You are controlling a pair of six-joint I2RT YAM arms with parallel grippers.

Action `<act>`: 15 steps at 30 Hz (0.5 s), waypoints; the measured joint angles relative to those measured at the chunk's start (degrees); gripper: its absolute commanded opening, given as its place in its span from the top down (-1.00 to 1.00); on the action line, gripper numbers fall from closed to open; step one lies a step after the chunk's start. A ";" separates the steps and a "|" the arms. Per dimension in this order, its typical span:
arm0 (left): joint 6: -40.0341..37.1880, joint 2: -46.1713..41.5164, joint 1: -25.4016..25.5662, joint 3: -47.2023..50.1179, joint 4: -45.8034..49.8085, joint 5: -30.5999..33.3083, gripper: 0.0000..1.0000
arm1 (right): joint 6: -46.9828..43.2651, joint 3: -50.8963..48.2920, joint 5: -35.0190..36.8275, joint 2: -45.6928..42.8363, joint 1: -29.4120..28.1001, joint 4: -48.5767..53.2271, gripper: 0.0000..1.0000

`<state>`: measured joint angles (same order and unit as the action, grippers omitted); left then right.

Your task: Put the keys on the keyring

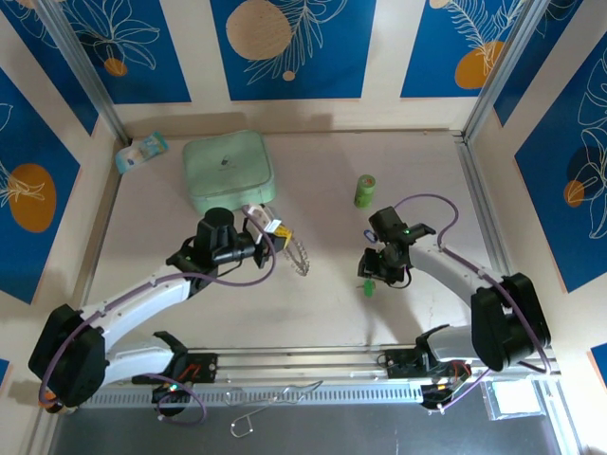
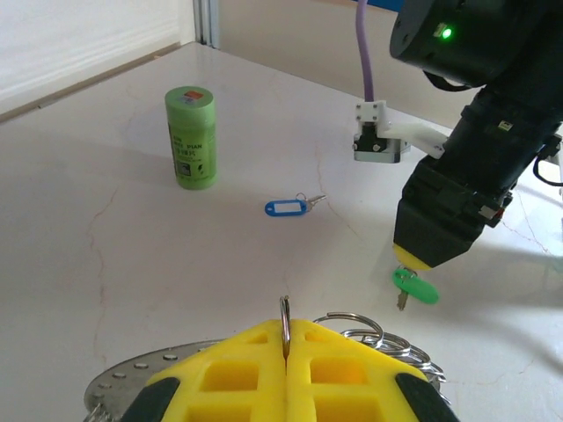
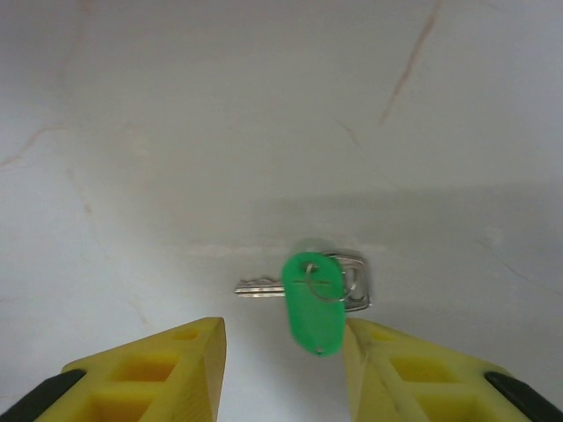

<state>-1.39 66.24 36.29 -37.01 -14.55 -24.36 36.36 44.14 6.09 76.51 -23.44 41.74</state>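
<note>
Presently on view:

- Left gripper (image 1: 273, 239): left of centre in the overhead view. Its yellow fingers (image 2: 237, 374) are pressed together on a thin wire loop of the keyring (image 1: 298, 254).
- Keyring: lies just right of that gripper overhead. In the left wrist view its perforated silvery plate (image 2: 123, 380) is cut off by the lower edge, and small loops show at lower right behind the fingers.
- Right gripper (image 1: 372, 275): right of centre overhead, jaws apart. In its own view the fingers (image 3: 158, 374) flank the green key (image 3: 312, 303). There is a clear gap on the left side, and contact on the right is hard to judge.
- Green key: just below the gripper tip (image 2: 412, 257) at centre right of the left wrist view. It rests on the table (image 1: 313, 190).
- Blue key (image 2: 286, 207): flat on the table at mid-frame, apart from both grippers, and a faint speck overhead.
- Green cylinder (image 1: 365, 190): upright, above the right gripper overhead and well apart from the keys.
- Mint-green case (image 1: 228, 171): upper left of centre, its lower edge partly hidden by the left arm.
- Packet (image 1: 142, 152): far upper left, print unreadable.
- Wire hook (image 1: 275, 403): bottom edge, near the arm bases.
</note>
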 measured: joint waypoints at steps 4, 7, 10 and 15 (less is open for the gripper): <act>-0.28 0.48 0.52 0.00 -0.04 -0.33 1.00 | 0.81 0.00 1.16 2.10 0.11 0.22 0.16; -0.57 0.74 0.90 0.00 -0.11 -0.66 1.00 | 1.44 0.00 1.92 4.15 0.00 0.33 0.15; -0.63 0.94 1.29 0.00 -0.09 -0.68 1.00 | 1.86 0.00 2.84 6.08 -0.52 0.44 0.16; -0.79 1.03 1.57 0.00 -0.07 -0.68 1.00 | 2.25 0.20 3.65 8.35 -2.43 0.74 0.31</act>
<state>-2.17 67.26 37.87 -37.01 -14.61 -25.04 38.61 44.34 9.74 84.86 -25.87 42.48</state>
